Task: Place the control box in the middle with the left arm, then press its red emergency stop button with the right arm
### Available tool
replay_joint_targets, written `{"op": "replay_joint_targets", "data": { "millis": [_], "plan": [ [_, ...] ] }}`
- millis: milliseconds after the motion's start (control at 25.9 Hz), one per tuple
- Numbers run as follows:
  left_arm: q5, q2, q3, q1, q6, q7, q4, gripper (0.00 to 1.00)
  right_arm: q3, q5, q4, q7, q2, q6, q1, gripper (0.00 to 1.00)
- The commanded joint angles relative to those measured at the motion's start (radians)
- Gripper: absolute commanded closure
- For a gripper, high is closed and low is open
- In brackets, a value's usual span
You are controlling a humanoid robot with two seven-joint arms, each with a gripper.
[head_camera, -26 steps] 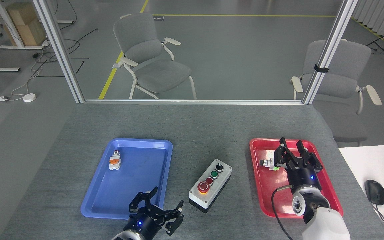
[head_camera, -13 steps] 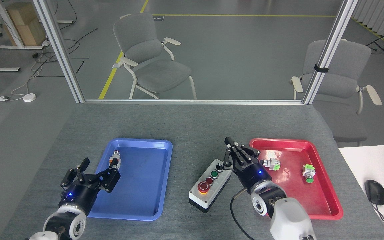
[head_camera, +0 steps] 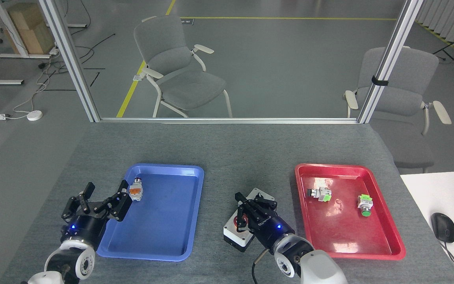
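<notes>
In the head view, the control box (head_camera: 246, 221) is sitting on the bare grey table (head_camera: 235, 150) between the blue tray (head_camera: 160, 244) and the red tray (head_camera: 384, 244), so the placing step looks done and the pressing step appears to be in hand. The right gripper (head_camera: 250, 211) is hovering directly over the box, hiding most of its top; its fingers are looking drawn close together, with nothing held. Only a sliver of the red emergency stop button (head_camera: 236, 221) is showing at the gripper's left edge, so whether a fingertip is touching it cannot be told. The risk is that the fingers are sitting slightly beside the button's centre: a push from there could slip off the cap, strike a neighbouring button, or tip or slide the unfixed box across the table. The left gripper (head_camera: 100, 199) is resting wide open and empty at the blue tray's left rim, close to a small orange-and-white part (head_camera: 135, 190), which a careless move could nudge.
</notes>
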Motion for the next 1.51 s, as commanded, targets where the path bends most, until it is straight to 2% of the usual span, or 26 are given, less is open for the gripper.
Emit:
{"op": "replay_joint_targets", "data": {
  "millis": [0,811,1004,1043,1082,1120,1159,1197,1313,1468],
  "plan": [
    [0.000,-0.009,0.003,-0.008,-0.002,0.018,0.004,0.01,0.003,0.000,0.041,-0.001,0.002,0.000,0.004,1.00],
    [-0.014,-0.013,-0.023,0.006,-0.002,0.024,0.028,0.01,0.050,0.000,0.145,-0.001,0.022,-0.002,0.004,1.00],
    [-0.015,-0.024,-0.050,0.025,0.000,0.026,0.030,0.01,0.026,-0.012,0.136,-0.012,0.028,0.012,-0.004,1.00],
    [-0.015,-0.027,-0.051,0.032,0.000,0.026,0.032,0.01,0.006,-0.012,0.125,-0.014,0.031,0.017,-0.013,0.94],
    [-0.015,-0.030,-0.059,0.043,0.000,0.026,0.032,0.01,-0.031,-0.012,0.108,-0.020,0.037,0.023,-0.019,0.78],
    [-0.015,-0.039,-0.066,0.052,0.004,0.026,0.036,0.01,-0.089,-0.014,0.088,-0.034,0.040,0.034,-0.028,0.51],
    [-0.018,-0.046,-0.069,0.060,0.004,0.030,0.042,0.01,-0.172,-0.020,0.071,-0.054,0.042,0.046,-0.036,0.11],
    [-0.018,-0.046,-0.069,0.060,0.004,0.036,0.047,0.01,-0.260,-0.029,0.058,-0.069,0.046,0.050,-0.041,0.01],
    [-0.018,-0.047,-0.069,0.060,0.004,0.073,0.051,0.01,-0.402,-0.042,0.044,-0.072,0.069,0.044,-0.084,0.01],
    [0.000,-0.050,-0.068,0.061,0.006,0.089,0.051,0.01,-0.477,-0.042,0.047,-0.072,0.036,0.057,-0.105,0.01]
  ]
}}
